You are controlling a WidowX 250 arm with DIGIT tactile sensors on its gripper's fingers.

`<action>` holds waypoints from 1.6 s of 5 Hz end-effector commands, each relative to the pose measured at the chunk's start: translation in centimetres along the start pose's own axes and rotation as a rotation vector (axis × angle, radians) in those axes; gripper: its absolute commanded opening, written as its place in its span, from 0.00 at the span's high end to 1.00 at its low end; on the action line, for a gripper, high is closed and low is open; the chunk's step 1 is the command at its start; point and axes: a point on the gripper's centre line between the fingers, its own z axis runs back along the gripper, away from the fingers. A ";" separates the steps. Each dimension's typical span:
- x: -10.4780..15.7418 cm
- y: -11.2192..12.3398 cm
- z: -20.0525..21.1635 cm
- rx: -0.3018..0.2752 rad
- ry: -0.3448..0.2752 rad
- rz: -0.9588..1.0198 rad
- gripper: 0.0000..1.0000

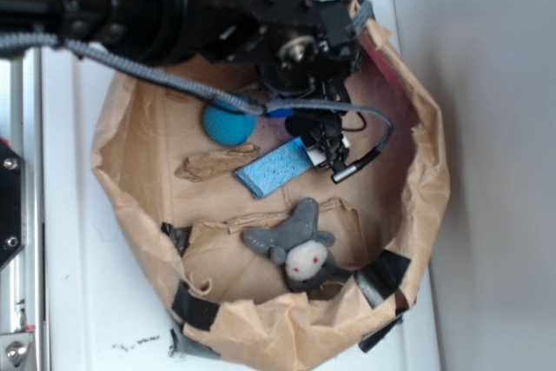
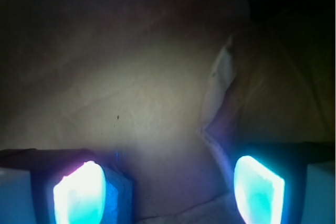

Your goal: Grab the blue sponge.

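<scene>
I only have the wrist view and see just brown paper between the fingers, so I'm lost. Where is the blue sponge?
Observer: In the exterior view, the blue sponge lies flat in the paper-lined bin, with one end right beside the gripper.
Operator: Anything near it?
Observer: A teal ball sits above the sponge in the frame, apart from it.
Operator: Anything else?
Observer: A grey plush toy lies below the sponge in the frame, not touching it.

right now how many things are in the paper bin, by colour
blue: 2, the blue sponge and the teal ball
grey: 1, the plush toy
total: 3
</scene>
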 end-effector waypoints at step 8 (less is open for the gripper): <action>-2.6 -3.6 6.6 -0.090 -0.033 -0.036 0.00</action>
